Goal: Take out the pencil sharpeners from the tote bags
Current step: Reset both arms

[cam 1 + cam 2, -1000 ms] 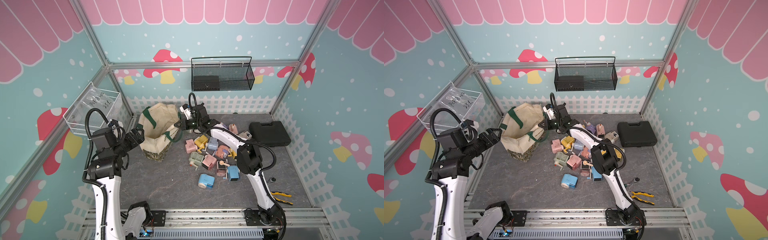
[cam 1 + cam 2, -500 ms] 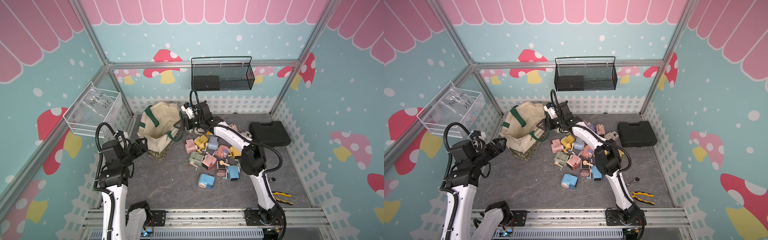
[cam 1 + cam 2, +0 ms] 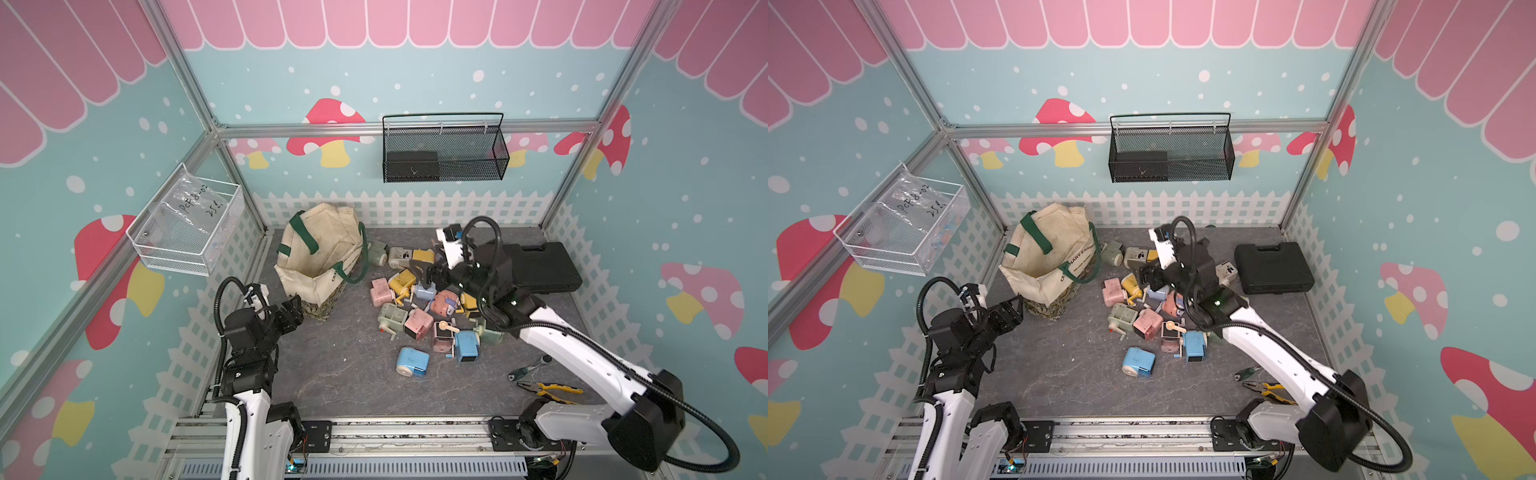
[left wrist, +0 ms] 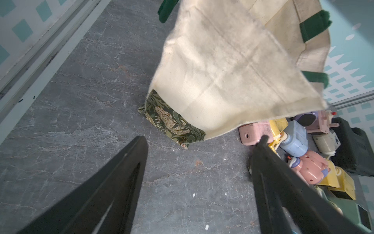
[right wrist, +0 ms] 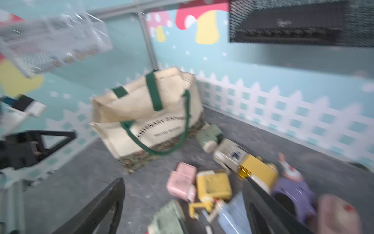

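Note:
The cream tote bag (image 3: 320, 253) with green straps slumps on the grey floor at the back left; its cream inside shows from above. Both top views show it, and one has its lettered side (image 3: 1077, 266) facing the pile. Several pastel pencil sharpeners (image 3: 419, 324) lie heaped to its right, a blue one (image 3: 1139, 362) nearest the front. My left gripper (image 3: 295, 307) hovers open just in front of the bag's leafy base (image 4: 172, 121), touching nothing. My right gripper (image 3: 424, 270) hangs open over the back of the pile, empty. The right wrist view is blurred but shows the bag (image 5: 145, 113) and sharpeners (image 5: 214, 184).
A flat black case (image 3: 536, 266) lies at the back right. Yellow-handled pliers (image 3: 548, 388) and a small tool (image 3: 528, 368) lie at the front right. A black mesh basket (image 3: 444, 153) hangs on the back wall, a clear bin (image 3: 187, 224) on the left wall.
My right gripper opened, let go of the bag's green strap and swung right over the pile. My left arm drew back and down from the bag. The bag settled.

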Controlling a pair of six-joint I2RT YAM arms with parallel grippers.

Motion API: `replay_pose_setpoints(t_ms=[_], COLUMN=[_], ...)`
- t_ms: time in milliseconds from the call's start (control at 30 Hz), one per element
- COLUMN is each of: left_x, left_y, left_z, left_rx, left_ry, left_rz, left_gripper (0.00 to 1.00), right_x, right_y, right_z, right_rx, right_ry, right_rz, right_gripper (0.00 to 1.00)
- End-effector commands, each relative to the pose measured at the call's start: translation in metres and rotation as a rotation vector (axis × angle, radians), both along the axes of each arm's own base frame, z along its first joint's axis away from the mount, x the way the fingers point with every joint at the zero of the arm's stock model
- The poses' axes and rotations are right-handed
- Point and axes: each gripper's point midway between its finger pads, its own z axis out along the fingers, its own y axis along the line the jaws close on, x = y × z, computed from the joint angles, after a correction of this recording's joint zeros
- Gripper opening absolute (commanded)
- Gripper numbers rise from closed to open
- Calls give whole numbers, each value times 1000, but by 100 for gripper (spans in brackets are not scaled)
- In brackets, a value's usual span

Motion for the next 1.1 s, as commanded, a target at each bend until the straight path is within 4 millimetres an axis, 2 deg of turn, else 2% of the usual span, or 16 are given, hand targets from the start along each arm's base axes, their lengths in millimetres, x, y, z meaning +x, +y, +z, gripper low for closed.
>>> replay_pose_setpoints(t_ms=[0, 33, 67, 133, 300, 400, 567, 633, 667, 733, 833, 900, 933, 1000, 1033, 1067], left_x=[21, 29, 37, 53, 62, 74, 91, 98, 99, 101, 105, 108, 107, 116, 118, 121], left_y=[19, 21, 21, 6, 7, 1, -2, 1, 0, -7, -14, -17, -17, -18, -18, -16], left_z=[8, 2, -2, -9, -41, -61, -51, -61, -69, -68, -78, -72, -80, -80, -84, -86], left_rx=[146, 233, 286, 311, 287, 322, 398, 408, 390, 419, 422, 426, 421, 433, 424, 409], left_ry=[-36, -7, 20, 30, -72, -70, -154, -152, -162, -249, -166, -195, -144, -145, -98, -77], left_rz=[93, 114, 131, 82, 171, 131, 132, 129, 117, 106, 52, 39, 30, 26, 8, 3], left_gripper=[77, 77, 80, 78, 77, 77, 76, 77, 77, 76, 76, 76, 75, 73, 73, 98], right_x=[13, 11, 9, 6, 3, 6, 18, 25, 25, 28, 17, 19, 17, 25, 29, 31], right_y=[-99, -123, -138, -168, -213, -232, -258, -271, -277, -281, -288, -273, -270, -274, -269, -267], right_z=[-17, -31, -42, -70, -116, -129, -135, -156, -158, -155, -158, -167, -159, -170, -166, -175], right_rx=[-89, -120, -142, -169, -198, -216, -153, -190, -188, -196, -139, -157, -159, -165, -184, -197], right_ry=[-155, -151, -143, -120, -56, -70, -122, -78, -104, -118, -188, -190, -254, -157, -198, -148], right_rz=[-482, -583, -630, -712, -826, -848, -839, -853, -870, -860, -851, -755, -745, -759, -744, -730], right_gripper=[93, 92, 93, 92, 93, 94, 94, 95, 96, 97, 100, 99, 100, 100, 100, 99])
